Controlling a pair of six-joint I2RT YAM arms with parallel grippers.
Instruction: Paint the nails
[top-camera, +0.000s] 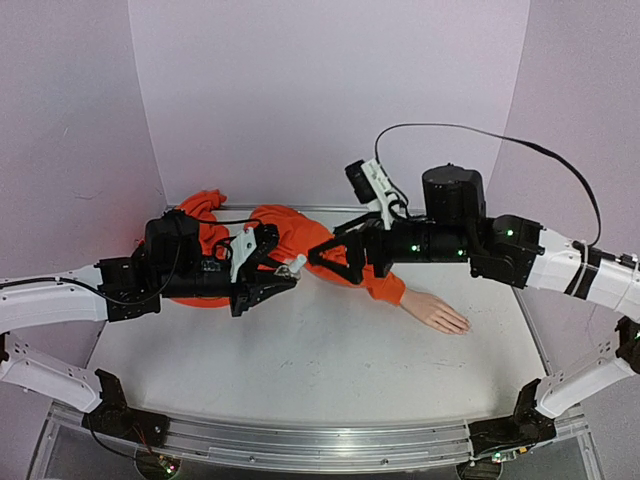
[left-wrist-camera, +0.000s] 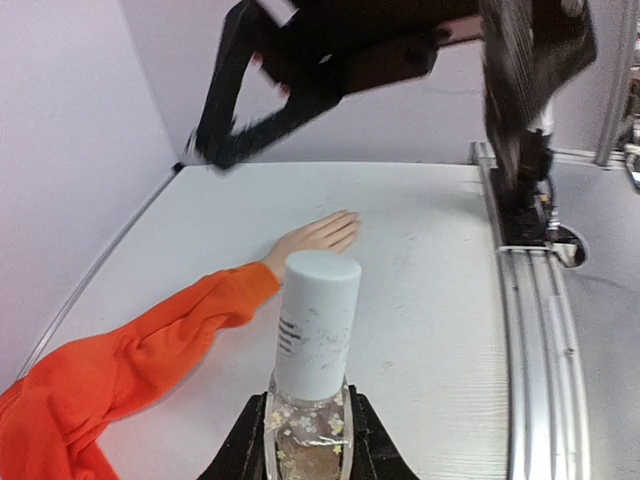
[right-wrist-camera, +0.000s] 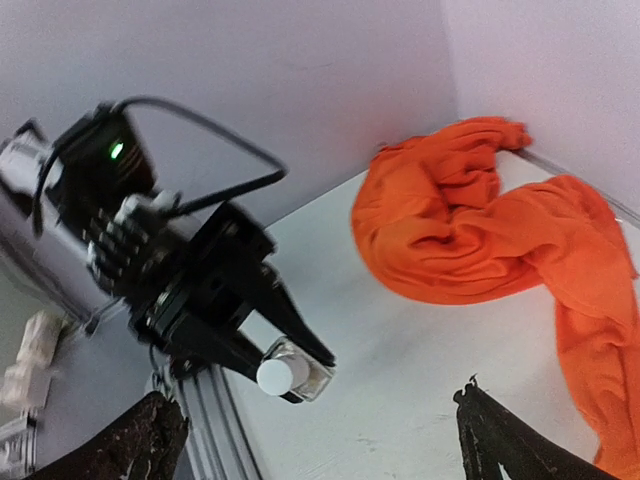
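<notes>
The left gripper (left-wrist-camera: 308, 445) is clamped on a small clear glass bottle (left-wrist-camera: 312, 340) with a tall white cap. The bottle sticks out from between the two black fingers, and its cap is on and points toward the right gripper (top-camera: 322, 260). That gripper has its two fingers wide apart and holds nothing. It hangs in the air near the cap, not touching it. The pale pink pretend hand (top-camera: 437, 312) lies flat on the white table (top-camera: 300, 370), off to the right, apart from both grippers. Its fingers are stretched out, and the tiny nails (top-camera: 463, 326) at their tips are too small to see well. The hand is joined to a long orange cloth sleeve (top-camera: 385, 285), which runs back under the two arms
</notes>
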